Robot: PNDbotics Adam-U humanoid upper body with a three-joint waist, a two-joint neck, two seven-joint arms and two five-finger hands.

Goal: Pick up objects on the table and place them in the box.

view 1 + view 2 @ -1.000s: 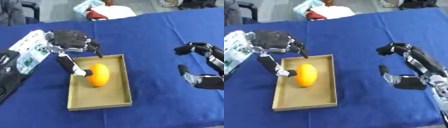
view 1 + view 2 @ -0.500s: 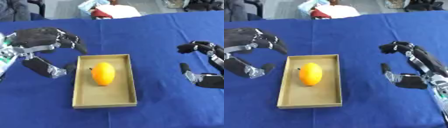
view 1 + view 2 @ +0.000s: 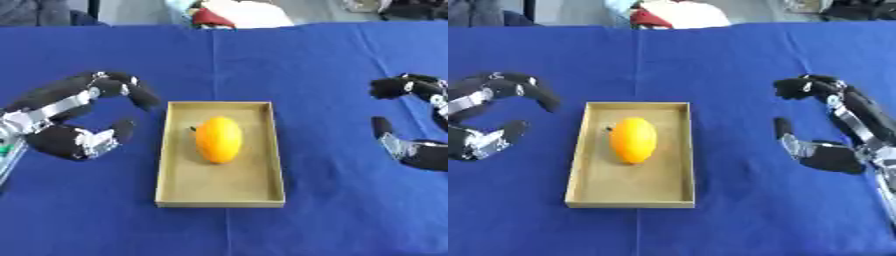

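The shallow tan cardboard box [image 3: 220,200] lies on the blue tablecloth [image 3: 306,70] with the smooth orange-yellow oval fruit [image 3: 218,139] already inside it, towards its far half. The left hand [image 3: 74,117] and right hand [image 3: 826,131] flank the box, each spread wide and holding nothing. No other loose object shows on the cloth, so the task looks done.

A shallow tan box [image 3: 579,165] lies on the blue tablecloth [image 3: 710,65], its long side running away from the camera. 1 orange, oval fruit [image 3: 633,140] rests inside, toward the far half. The left hand [image 3: 483,135] hovers just left of the box, fingers and thumb curved apart, holding nothing. The right hand [image 3: 824,145] hangs well right, likewise open and empty.
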